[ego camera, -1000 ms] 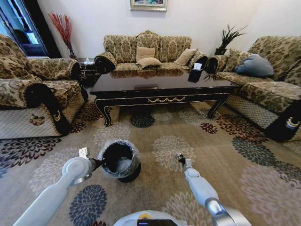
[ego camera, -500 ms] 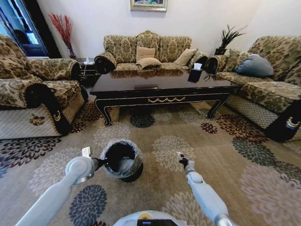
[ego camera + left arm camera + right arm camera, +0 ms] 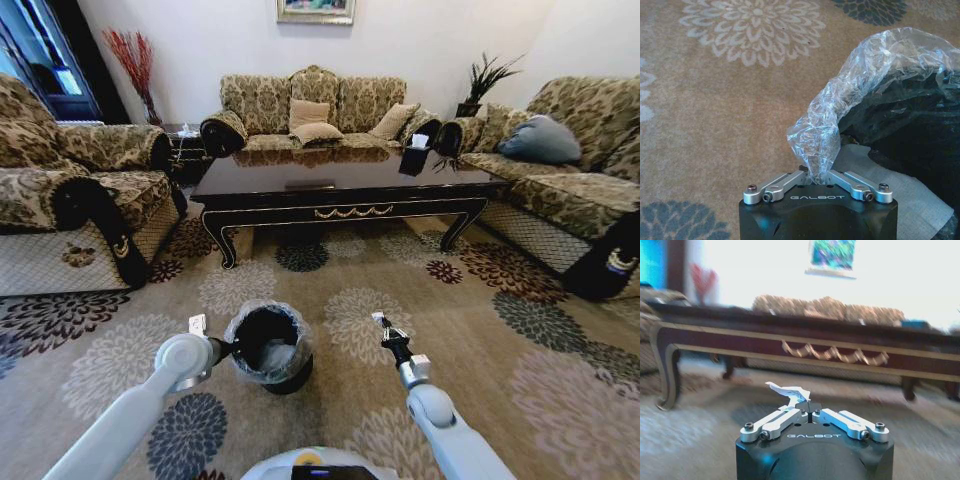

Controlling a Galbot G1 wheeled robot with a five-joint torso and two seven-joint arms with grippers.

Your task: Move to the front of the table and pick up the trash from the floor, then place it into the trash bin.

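Beige carpet with large round flower medallions, the floor [image 3: 470, 330], stretches from the robot to a long, glossy dark-brown table [image 3: 345, 185] with curved legs and a gold ornament on its front edge, ringed by patterned sofas. On the carpet in front of the robot, a little to its left, stands the trash bin [image 3: 268, 345], a small round black bucket with a clear liner bag [image 3: 875, 65] folded over its rim. The left gripper [image 3: 228, 349] sits at the bin's left rim; in the left wrist view its fingers are closed on a gathered fold of the clear liner, which rises crinkled from between them and arches over the bin's dark opening. The right gripper [image 3: 385, 333] is raised above the carpet just to the right of the bin, apart from it, pointing toward the table. In the right wrist view its fingers are pinched together on the trash [image 3: 788, 389], a small pale scrap sticking up from the tips, with the table's front edge and ornament in the background.
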